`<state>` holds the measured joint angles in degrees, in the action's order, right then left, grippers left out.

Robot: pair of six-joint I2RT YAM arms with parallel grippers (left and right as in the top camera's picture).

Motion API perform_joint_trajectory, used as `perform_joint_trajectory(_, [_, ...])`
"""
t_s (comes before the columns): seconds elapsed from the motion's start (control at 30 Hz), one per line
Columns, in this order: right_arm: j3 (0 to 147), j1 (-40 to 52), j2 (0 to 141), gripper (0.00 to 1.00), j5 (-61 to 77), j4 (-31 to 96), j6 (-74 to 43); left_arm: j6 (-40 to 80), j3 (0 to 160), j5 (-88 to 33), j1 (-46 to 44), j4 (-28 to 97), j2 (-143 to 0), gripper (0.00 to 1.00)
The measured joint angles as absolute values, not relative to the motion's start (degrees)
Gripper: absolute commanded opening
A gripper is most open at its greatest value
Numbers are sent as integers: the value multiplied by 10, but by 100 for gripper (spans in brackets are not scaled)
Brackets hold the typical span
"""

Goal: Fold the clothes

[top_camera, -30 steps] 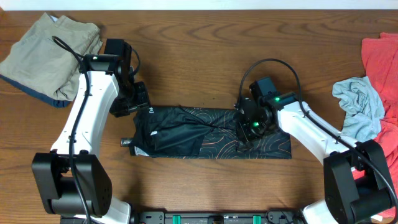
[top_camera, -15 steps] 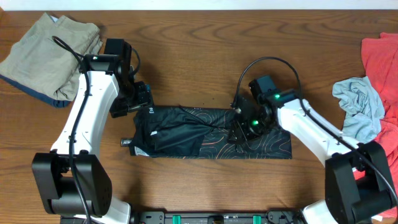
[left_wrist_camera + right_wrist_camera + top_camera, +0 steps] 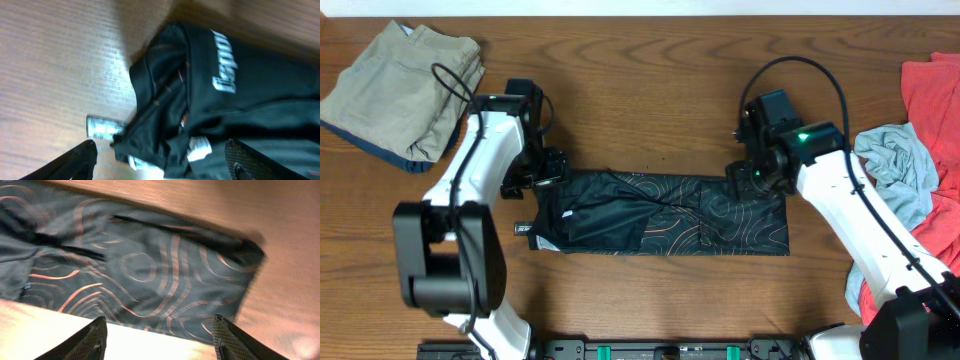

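The black jersey (image 3: 660,212) lies in the middle of the counter (image 3: 650,70), already folded into a long, narrow strip. I judge that it needs at least one more fold, end over end. My left gripper (image 3: 161,146) hangs over its left end, near the white lettering, fingers apart and holding nothing. My right gripper (image 3: 160,320) hangs over the right end with its orange lines, fingers likewise apart and empty. At the far left corner a khaki pile (image 3: 400,80) looks folded, lying on something blue. At the right edge a red shirt (image 3: 932,95) and a blue-grey shirt (image 3: 900,165) lie crumpled and touching, so both are left to do. I see no basket or bin.
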<state>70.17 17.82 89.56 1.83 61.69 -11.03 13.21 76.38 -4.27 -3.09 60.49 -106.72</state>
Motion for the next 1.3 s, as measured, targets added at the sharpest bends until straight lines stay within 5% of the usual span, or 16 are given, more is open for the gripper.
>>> perform_joint_trajectory(0.4, [702,126,896,66,-56,680,-174,128,766,-48,-30,606,-1170,79])
perform_joint_trajectory(0.63, [702,104,896,66,-62,680,-178,123,768,-111,-29,606,-1181,42])
perform_joint_trajectory(0.77, [702,92,896,66,-63,679,-178,117,768,-132,-34,605,-1183,8])
perform_joint_trajectory(1.3, [702,56,896,66,-79,681,-178,118,830,-34,58,650,-1178,6])
